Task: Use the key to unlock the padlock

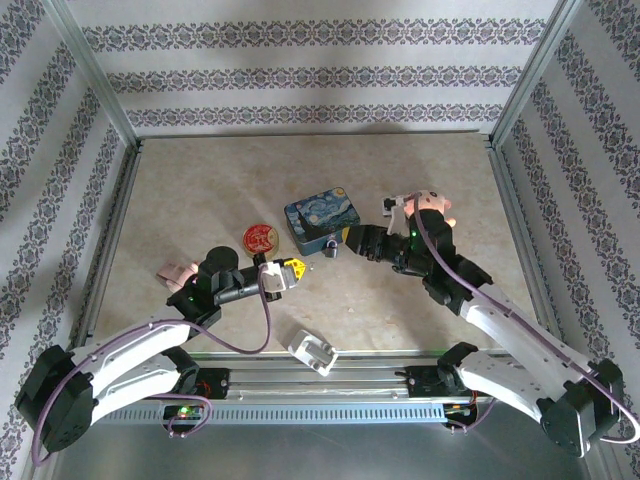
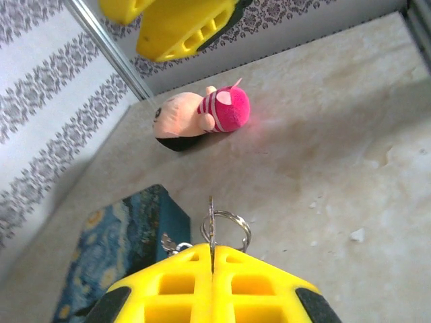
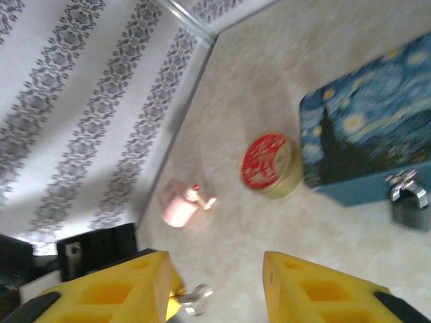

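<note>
The padlock (image 3: 409, 203) hangs on the tin's clasp, key (image 2: 211, 225) in left fingers (image 2: 168, 289).

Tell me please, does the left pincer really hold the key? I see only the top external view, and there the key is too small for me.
Observer: Yes. In the left wrist view the left pincer is shut on the key, and the head with its ring sticks out past its tips.
Operator: Good. And does the right pincer have the padlock already?
Observer: No. In the right wrist view the right pincer is open and holds nothing. The padlock hangs from the clasp of the blue painted tin.
</note>
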Available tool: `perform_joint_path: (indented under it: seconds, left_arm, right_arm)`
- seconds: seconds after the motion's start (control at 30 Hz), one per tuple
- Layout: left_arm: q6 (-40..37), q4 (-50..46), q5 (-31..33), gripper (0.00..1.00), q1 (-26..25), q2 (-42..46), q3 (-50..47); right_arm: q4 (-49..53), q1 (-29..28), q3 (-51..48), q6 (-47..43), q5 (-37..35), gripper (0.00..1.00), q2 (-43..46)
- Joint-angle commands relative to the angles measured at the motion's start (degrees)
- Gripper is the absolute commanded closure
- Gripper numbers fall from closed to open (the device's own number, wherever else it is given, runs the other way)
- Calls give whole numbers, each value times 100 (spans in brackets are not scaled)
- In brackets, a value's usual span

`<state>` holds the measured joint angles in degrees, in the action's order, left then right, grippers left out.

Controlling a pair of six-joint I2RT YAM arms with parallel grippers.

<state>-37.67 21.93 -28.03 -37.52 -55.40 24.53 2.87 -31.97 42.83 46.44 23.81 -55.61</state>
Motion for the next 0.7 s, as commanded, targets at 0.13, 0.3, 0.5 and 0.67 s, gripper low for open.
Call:
perform_joint_path:
  seconds: [0.13,0.3,0.5,0.67]
  left_arm:
    - [-1456,434,-36,100,-71,-217,236]
    - [-1645,522,21,100,-71,-190,193]
    - [-1774,429,101,100,-80,-200,166]
    - [-1753,470,160,100,-80,-167,122]
  right_arm:
    - [404,-19,352,1247,1264,66,-520]
    - [609,-115,523,1400,1454,65,-932]
    - [442,-388,856,1455,1720,65,-1595]
    - [414,-529,1085,1439,1789,65,-1927]
